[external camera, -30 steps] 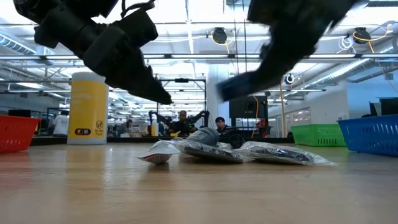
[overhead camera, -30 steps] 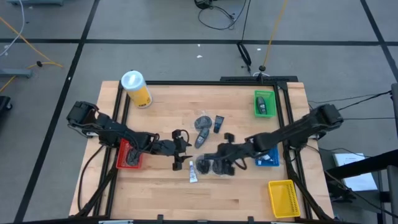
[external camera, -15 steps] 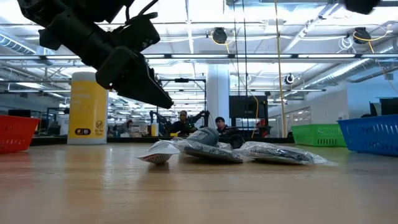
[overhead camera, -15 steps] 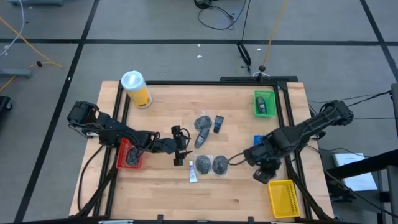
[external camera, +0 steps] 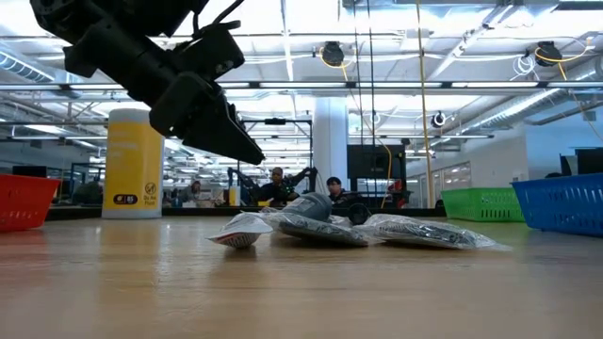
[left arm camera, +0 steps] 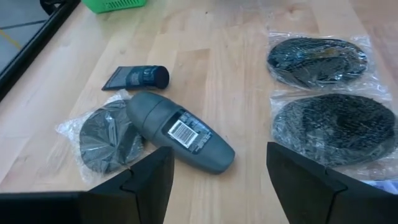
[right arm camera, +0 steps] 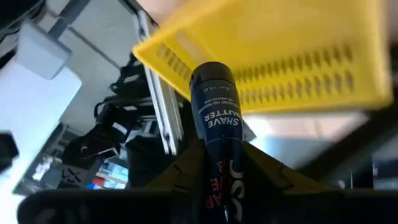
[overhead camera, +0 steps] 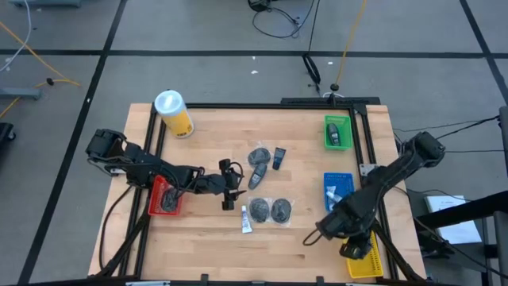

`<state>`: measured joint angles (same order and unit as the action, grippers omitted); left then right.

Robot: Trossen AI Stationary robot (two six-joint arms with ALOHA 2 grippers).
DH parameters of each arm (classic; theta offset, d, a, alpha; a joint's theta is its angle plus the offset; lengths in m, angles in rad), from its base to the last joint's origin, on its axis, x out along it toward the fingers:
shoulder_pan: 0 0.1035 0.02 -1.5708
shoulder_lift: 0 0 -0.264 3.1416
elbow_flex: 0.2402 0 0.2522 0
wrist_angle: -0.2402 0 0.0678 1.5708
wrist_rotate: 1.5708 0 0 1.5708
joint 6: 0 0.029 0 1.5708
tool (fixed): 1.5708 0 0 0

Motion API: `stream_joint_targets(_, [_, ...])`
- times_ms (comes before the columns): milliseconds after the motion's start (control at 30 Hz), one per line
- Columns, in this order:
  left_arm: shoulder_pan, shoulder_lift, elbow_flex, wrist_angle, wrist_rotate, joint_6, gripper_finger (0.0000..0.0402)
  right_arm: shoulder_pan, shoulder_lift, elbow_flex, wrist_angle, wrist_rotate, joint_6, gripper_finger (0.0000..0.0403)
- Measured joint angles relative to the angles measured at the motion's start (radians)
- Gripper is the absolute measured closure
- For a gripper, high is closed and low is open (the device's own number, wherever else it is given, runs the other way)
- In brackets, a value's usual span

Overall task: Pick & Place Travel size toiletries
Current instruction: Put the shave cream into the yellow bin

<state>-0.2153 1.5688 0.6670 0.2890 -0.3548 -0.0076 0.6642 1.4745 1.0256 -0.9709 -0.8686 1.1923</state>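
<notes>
Several toiletries lie mid-table: two round dark packets [overhead camera: 270,210], a white-blue tube [overhead camera: 245,219], a grey bottle [left arm camera: 180,130], another round packet [left arm camera: 104,137] and a small dark tube [left arm camera: 140,77]. My left gripper [overhead camera: 231,191] hovers open just left of them, above the table [external camera: 221,137]. My right gripper [overhead camera: 354,244] is near the right near corner, over the yellow bin [overhead camera: 367,256], and is shut on a dark blue tube labelled shave butter [right arm camera: 217,112]. My right gripper pinches the dark blue tube between its two fingers [right arm camera: 267,177] by its lower part [right arm camera: 219,171]. The tube runs along the fingers, with its round cap end [right arm camera: 211,73] sticking out past them. It is lifted clear, close to the yellow bin's slotted wall [right arm camera: 292,68].
A red bin [overhead camera: 164,199] sits under the left arm, a blue bin [overhead camera: 339,191] and a green bin [overhead camera: 337,132] on the right side, both holding items. A big yellow canister [overhead camera: 175,114] stands at the far left. Black frame rails border the table.
My right gripper has left the packets at mid-table and swung toward the right near corner, carrying the dark blue tube lifted clear, and now sits over the yellow bin. It has dropped out of the low view. The left arm has barely moved.
</notes>
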Motion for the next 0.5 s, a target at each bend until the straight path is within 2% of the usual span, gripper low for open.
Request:
stream_joint_targets(133, [-0.001,0.000,0.000,0.000,0.028,-0.016,0.0154,0.012,0.017,-0.084,0.176,0.004,0.000,0.0326])
stream_joint_targets(333, [-0.009,0.000,0.000,0.000,0.041,-0.050,0.0153,0.012,0.029,-0.194,0.324,0.006,-0.010,0.0321])
stream_joint_targets(500, [-0.031,0.000,0.000,0.000,0.041,-0.059,0.0153,0.012,0.029,-0.260,0.401,0.034,0.002,0.0288])
